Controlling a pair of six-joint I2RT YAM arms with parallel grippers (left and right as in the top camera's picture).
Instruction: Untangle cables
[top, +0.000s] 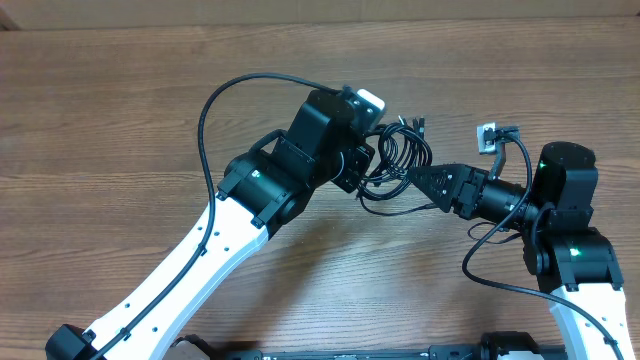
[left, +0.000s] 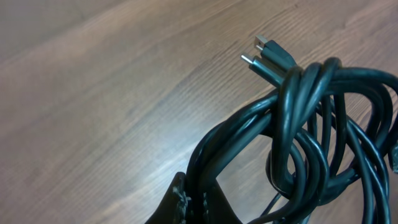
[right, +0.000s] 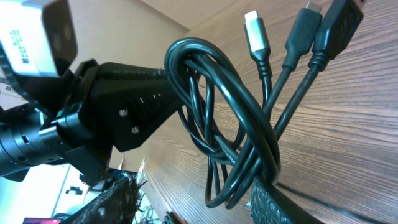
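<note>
The cables (top: 402, 158) are a tangled bundle of thin black cords at the table's middle, hanging between both grippers. My left gripper (top: 372, 160) is shut on several strands of the cables (left: 298, 124) at the bottom of the left wrist view, fingertips (left: 180, 193) pinching them. Plug ends (left: 264, 55) stick out up and left of the bundle. My right gripper (top: 412, 176) stands open around the lower loops of the cables (right: 249, 143); the strands lie against its right finger (right: 280, 205), apart from the left finger (right: 112, 202). Three plugs (right: 254, 31) point up.
The wooden table (top: 120, 150) spreads wide to the left and front. The left arm's own thick black wire (top: 212, 100) arcs above its forearm. A small grey camera (top: 488, 134) with a wire sits by the right arm's wrist.
</note>
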